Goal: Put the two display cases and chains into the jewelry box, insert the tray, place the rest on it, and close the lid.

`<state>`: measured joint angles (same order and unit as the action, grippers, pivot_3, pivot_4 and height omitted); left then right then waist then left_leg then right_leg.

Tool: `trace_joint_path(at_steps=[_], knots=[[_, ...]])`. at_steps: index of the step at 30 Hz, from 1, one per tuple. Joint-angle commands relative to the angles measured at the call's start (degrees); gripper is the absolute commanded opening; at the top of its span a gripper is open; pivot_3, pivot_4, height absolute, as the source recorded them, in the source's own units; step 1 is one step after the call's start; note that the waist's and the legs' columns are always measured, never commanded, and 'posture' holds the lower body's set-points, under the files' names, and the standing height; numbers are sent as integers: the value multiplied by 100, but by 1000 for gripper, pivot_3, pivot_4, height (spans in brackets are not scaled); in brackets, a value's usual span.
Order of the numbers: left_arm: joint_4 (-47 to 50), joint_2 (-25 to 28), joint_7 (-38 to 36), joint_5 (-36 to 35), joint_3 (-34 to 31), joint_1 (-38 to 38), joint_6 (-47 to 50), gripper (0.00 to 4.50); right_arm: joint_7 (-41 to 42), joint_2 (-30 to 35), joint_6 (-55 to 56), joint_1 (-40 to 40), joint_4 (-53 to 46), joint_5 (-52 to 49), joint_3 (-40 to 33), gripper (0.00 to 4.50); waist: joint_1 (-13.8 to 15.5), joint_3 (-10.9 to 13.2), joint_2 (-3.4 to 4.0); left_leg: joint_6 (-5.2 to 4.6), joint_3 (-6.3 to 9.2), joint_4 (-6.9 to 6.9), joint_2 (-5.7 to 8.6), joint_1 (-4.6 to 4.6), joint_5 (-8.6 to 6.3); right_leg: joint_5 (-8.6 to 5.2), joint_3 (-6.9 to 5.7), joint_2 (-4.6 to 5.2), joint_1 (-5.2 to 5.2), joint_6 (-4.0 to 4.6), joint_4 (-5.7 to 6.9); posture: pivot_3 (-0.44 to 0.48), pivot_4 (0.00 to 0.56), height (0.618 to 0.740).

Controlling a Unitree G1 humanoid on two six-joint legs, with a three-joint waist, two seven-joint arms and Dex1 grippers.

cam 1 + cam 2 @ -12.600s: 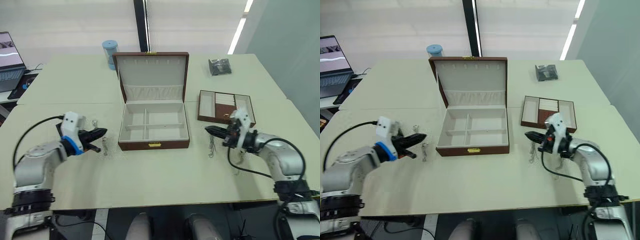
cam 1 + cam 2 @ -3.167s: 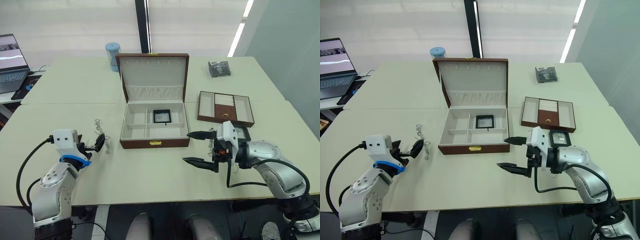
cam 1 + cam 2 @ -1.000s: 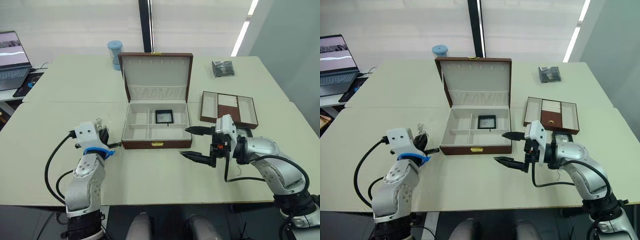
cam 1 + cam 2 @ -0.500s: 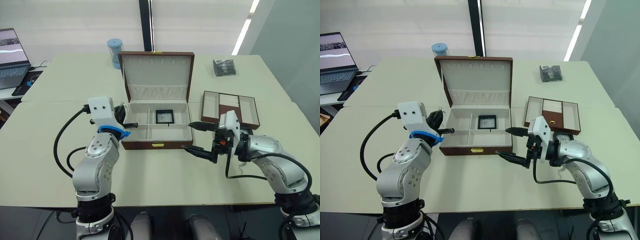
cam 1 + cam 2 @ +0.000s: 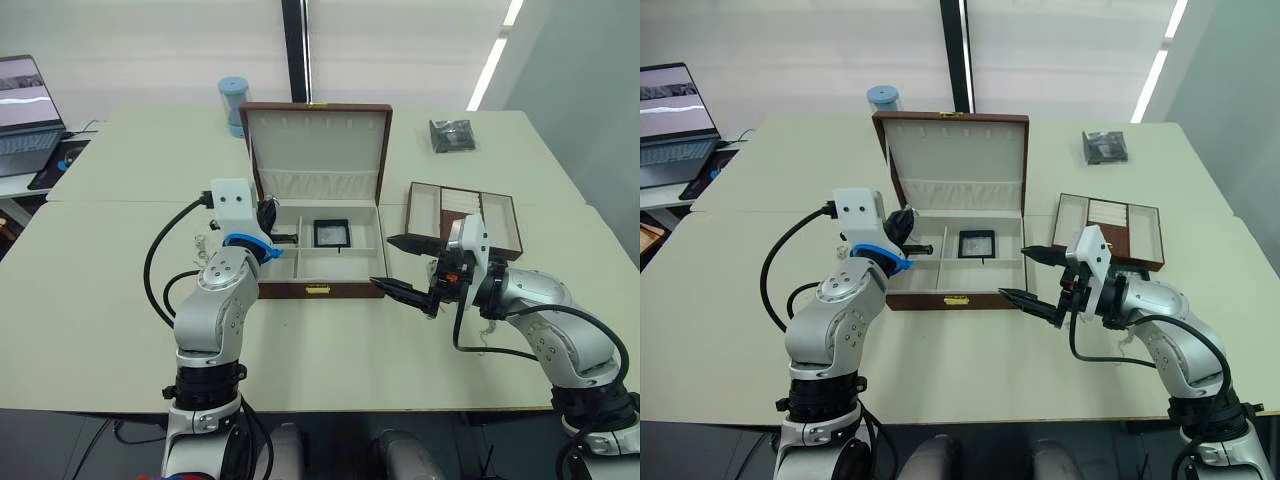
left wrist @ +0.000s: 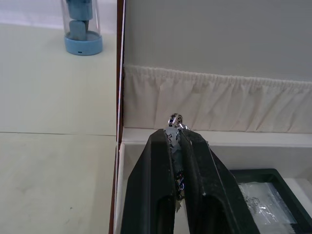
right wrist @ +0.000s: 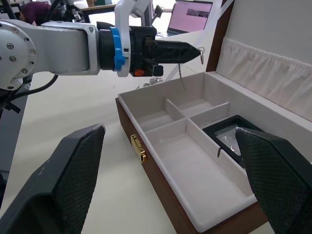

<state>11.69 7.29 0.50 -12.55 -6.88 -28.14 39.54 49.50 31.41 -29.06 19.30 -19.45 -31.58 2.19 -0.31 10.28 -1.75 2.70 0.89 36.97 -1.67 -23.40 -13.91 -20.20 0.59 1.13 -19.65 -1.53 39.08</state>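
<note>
The jewelry box [image 5: 320, 290] stands open in the middle of the table, with its lid [image 5: 320, 140] upright. One black-framed display case [image 5: 332, 232] lies in the box's back right compartment. My left gripper [image 5: 290, 238] is shut on a thin silvery chain [image 6: 175, 146]. It holds the chain over the back left compartment, and the chain's end dangles [image 7: 180, 73] below the fingers. My right gripper [image 5: 383, 262] is open with nothing in it, just off the box's front right corner. The brown tray [image 5: 465, 205] sits on the table to the right of the box.
A crinkly dark packet [image 5: 452, 134] lies at the back right. A blue canister [image 5: 233, 100] stands behind the box, and a laptop [image 5: 25, 100] is at the far left. A small silvery piece [image 5: 202, 240] lies on the table left of the box.
My left arm has swung right from the table beside the box, carrying the chain over the back left compartment. The right gripper has edged slightly closer to the box and is now open.
</note>
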Motion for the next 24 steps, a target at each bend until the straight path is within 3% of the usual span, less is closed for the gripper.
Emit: trace_joint_path(at_steps=[1, 21, 24], knots=[[-327, 10, -108, 101, 41, -132, -444, 20, -69, -18, 89, -37, -150, -48, -153, 4500, 3, 0, 0, 0, 0, 0, 0, 0, 0, 0, -1, 0, 0, 0, 0, 0, 150, 740], [-622, -157, -96, 176, 65, -59, -768, 20, -274, -117, 346, -43, 112, 341, -91, 4500, 14, 0, 0, 4, 1, 2, 0, -2, 2, 0, -2, 1, -1, 0, 2, 0, 150, 740], [-625, -161, -111, 167, 58, -62, -791, 952, -267, -113, 348, -41, 120, 343, -91, 4500, 14, 0, 0, 4, 1, 3, -1, -2, 2, 0, -3, 1, -1, 0, 3, 0, 150, 740]])
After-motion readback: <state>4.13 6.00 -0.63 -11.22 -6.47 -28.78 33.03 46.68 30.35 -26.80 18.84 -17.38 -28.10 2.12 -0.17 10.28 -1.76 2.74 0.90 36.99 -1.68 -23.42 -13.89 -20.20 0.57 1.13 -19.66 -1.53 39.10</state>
